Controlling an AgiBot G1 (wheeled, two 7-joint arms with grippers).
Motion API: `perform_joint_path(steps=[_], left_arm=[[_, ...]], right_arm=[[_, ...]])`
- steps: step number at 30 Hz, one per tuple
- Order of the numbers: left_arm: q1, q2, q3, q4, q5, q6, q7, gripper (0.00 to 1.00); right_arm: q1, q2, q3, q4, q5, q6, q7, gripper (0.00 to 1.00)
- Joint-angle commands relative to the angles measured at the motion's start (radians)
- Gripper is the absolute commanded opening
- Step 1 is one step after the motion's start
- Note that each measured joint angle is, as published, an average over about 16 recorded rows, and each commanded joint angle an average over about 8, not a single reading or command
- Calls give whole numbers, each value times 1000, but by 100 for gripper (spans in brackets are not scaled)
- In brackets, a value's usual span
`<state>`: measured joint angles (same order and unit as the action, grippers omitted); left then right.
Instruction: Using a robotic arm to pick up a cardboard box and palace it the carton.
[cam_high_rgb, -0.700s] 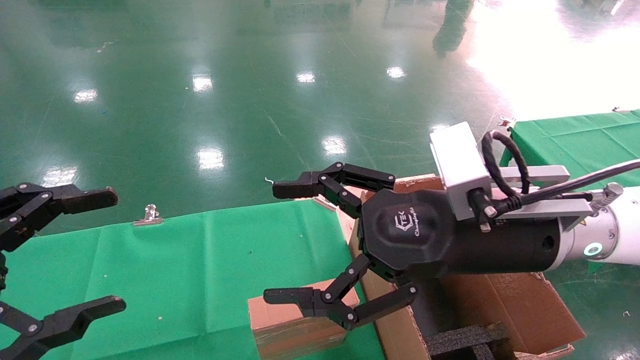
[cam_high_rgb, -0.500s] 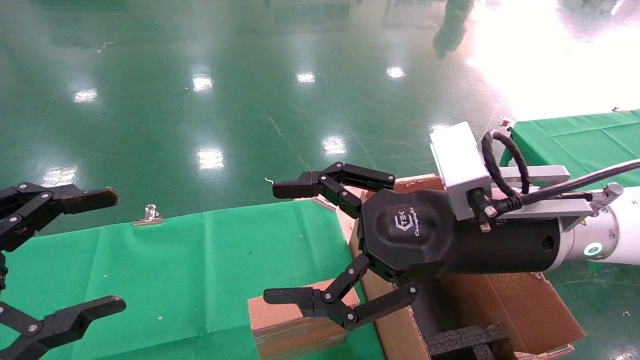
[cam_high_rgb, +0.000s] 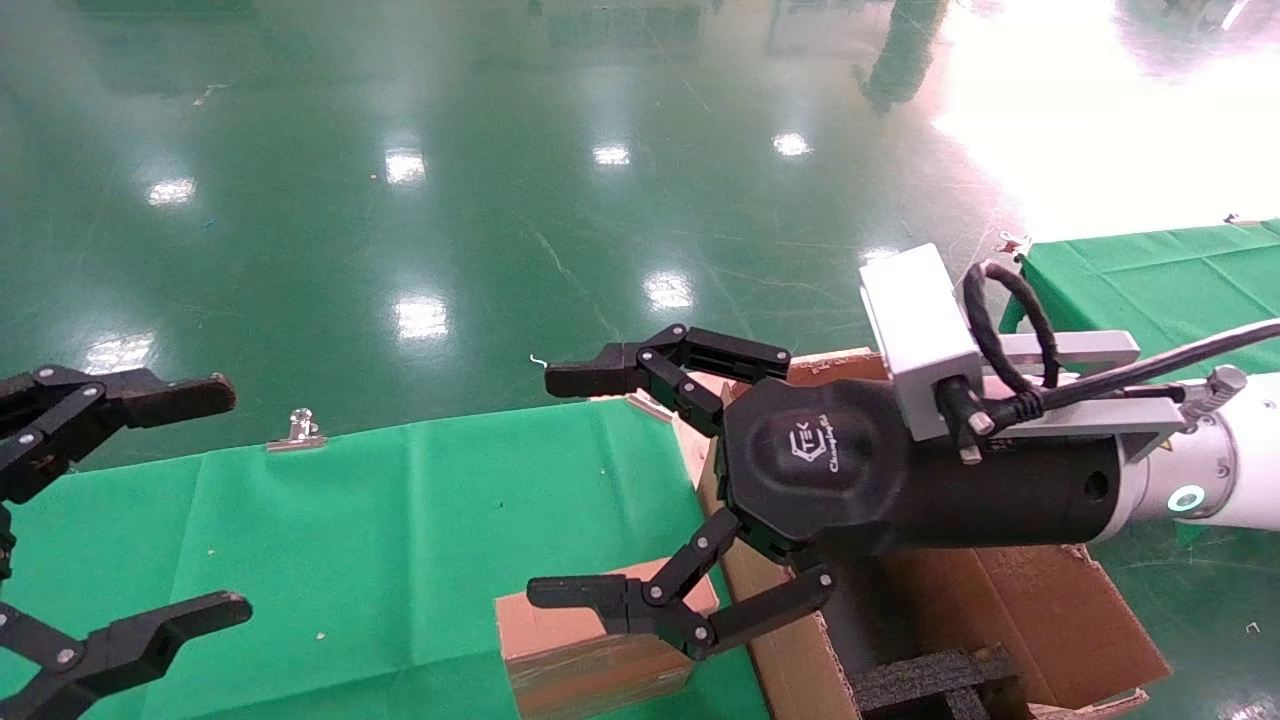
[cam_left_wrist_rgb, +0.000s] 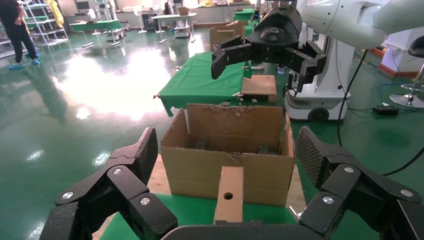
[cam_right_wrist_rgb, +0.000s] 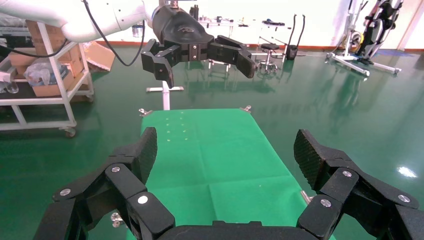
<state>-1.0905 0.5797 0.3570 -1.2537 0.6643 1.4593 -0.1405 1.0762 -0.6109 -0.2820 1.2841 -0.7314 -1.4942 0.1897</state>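
Green cloth is seen spread over the table (cam_high_rgb: 400, 520), on which the cardboard box (cam_high_rgb: 590, 655) is set at the near edge, just beside the carton (cam_high_rgb: 1040, 610). The carton is stood at the table's right end with its flaps raised, and black foam blocks (cam_high_rgb: 930, 680) are seen inside it. The robotic arm (cam_high_rgb: 1210, 470) on the right is stretched in from the right above the carton, a green light ring being shown on its white tube and a silver camera box (cam_high_rgb: 915, 335) with a looped black cable being carried on its black wrist. The right claw (cam_high_rgb: 565, 485) is held spread wide above the table and nothing is gripped in it; in the head view its lower finger is seen in front of the cardboard box, though contact cannot be told. The left claw (cam_high_rgb: 210, 500) is kept at the left edge of the head view, likewise spread wide and empty, well apart from the box. In the left wrist view the carton (cam_left_wrist_rgb: 230, 150) is seen head-on, with the cardboard box lying before its front wall. A metal clip (cam_high_rgb: 297, 430) is fixed to the far edge of the cloth, and glossy green floor (cam_high_rgb: 500, 200) is seen beyond.
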Motion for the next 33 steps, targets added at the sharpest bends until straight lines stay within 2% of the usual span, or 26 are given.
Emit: perform_joint_path(steps=[1, 7, 11, 17, 24, 33], left_arm=[[0, 0, 0, 0, 0, 0, 0, 0], [0, 0, 0, 0, 0, 0, 0, 0], [0, 0, 0, 0, 0, 0, 0, 0], [0, 0, 0, 0, 0, 0, 0, 0], [0, 0, 0, 0, 0, 0, 0, 0], [0, 0, 0, 0, 0, 0, 0, 0]], right_arm=[[0, 0, 0, 0, 0, 0, 0, 100], [2, 0, -4, -1, -9, 0, 2, 100], [24, 0, -26, -3, -60, -1, 8, 100], [110, -19, -100, -15, -217, -29, 23, 100], [240, -85, -219, -52, -421, -72, 23, 100], [346, -184, -369, -125, -577, -81, -14, 100]])
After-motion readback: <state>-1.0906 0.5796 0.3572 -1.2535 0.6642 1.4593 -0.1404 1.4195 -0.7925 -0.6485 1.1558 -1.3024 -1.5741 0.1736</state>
